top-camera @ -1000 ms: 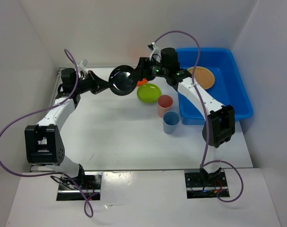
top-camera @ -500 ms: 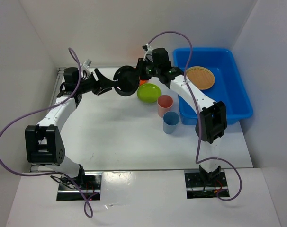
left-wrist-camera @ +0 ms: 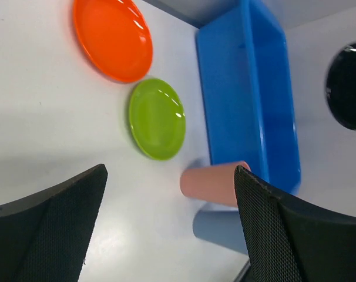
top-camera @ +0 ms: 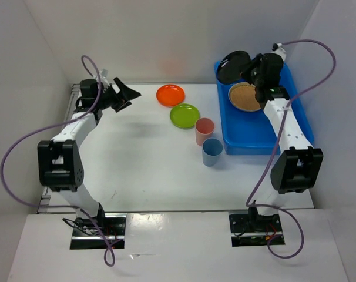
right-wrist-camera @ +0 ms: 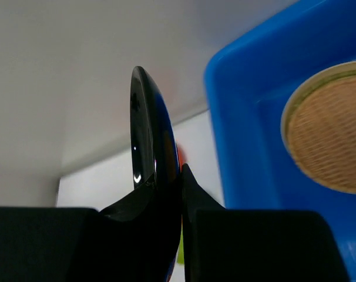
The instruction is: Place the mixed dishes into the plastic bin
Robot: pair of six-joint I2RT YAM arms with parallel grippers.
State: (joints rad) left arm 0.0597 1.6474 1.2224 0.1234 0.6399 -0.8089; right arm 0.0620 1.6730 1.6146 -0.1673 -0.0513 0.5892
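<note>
My right gripper (top-camera: 246, 70) (right-wrist-camera: 179, 176) is shut on the rim of a black plate (top-camera: 232, 66) (right-wrist-camera: 144, 129), held on edge above the far left corner of the blue plastic bin (top-camera: 295, 126) (right-wrist-camera: 239, 141). A woven tray (top-camera: 244, 97) (right-wrist-camera: 333, 126) lies inside the bin. On the table sit an orange plate (top-camera: 170, 94) (left-wrist-camera: 113, 38), a lime green plate (top-camera: 185, 115) (left-wrist-camera: 157, 118), a salmon-pink cup (top-camera: 205, 130) (left-wrist-camera: 210, 183) and a blue cup (top-camera: 212, 151) (left-wrist-camera: 216, 229). My left gripper (top-camera: 124, 94) (left-wrist-camera: 171, 176) hangs open and empty at the far left.
White walls close in the table on the left, back and right. The bin (left-wrist-camera: 248, 88) stands against the right wall, with both cups close to its near left corner. The black plate (left-wrist-camera: 348, 88) shows at the right edge of the left wrist view.
The black plate passed from my left gripper to my right one. The right arm swung right with it to above the bin. The left gripper opened.
</note>
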